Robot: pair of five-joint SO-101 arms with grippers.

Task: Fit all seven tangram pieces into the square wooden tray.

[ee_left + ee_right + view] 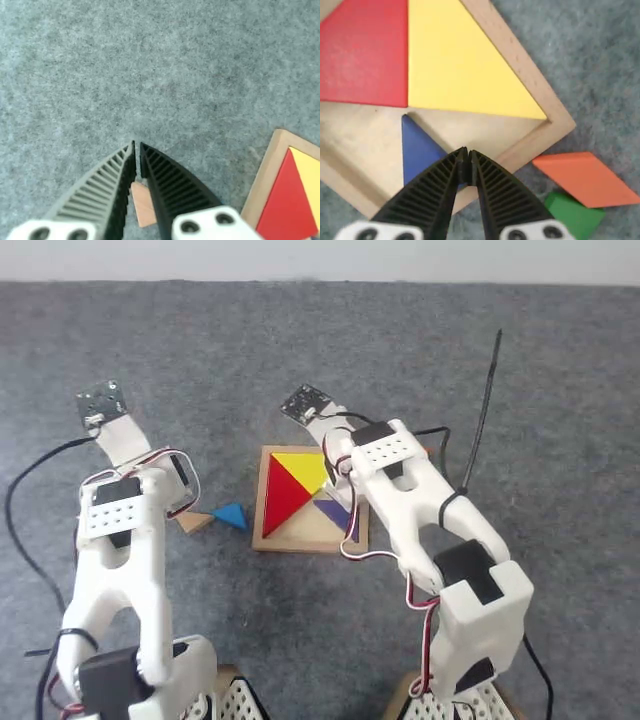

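The square wooden tray (258, 512) lies at mid-table holding a red triangle (283, 498) and a yellow triangle (303, 468). A dark blue triangle (420, 150) also lies in the tray (530, 85), and my right gripper (468, 152) hangs shut just above its edge. An orange parallelogram (585, 177) and a green piece (575, 215) rest on the carpet outside the tray's corner. Left of the tray lie a light blue triangle (232, 515) and a tan piece (195, 522). My left gripper (136, 146) is shut over the carpet, with the tan piece (142, 202) showing below its fingers.
Grey carpet covers the whole table. A black cable tie (485, 410) sticks up to the right of the right arm. The tray's rim (265, 170) shows beside my left gripper. Open carpet stretches behind the tray and the arms.
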